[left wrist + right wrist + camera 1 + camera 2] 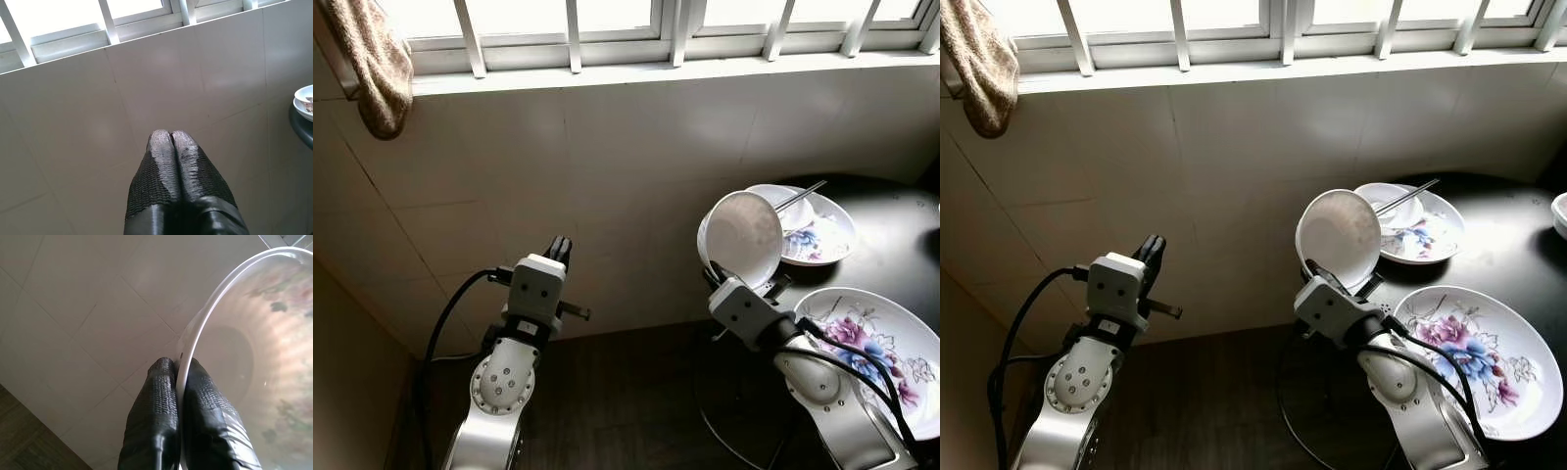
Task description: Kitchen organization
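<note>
The right gripper (178, 377) pinches the bowl (742, 238) by its rim, probably to carry it. The left gripper (171, 139) is clenched, empty.

glossy bowl (244, 357) (textured rubbery fingers (156, 401))

This is a home kitchen corner. A wall of large pale glazed tiles (607, 186) rises just beyond the fingers to a white-barred window (573, 34), where a beige fringed towel (372, 64) hangs (well off to the left fingers' side). Beside the right fingers, a dark round table (891, 245) carries white porcelain plates with painted flowers (876, 343), one holding metal chopsticks (800, 197).
</note>
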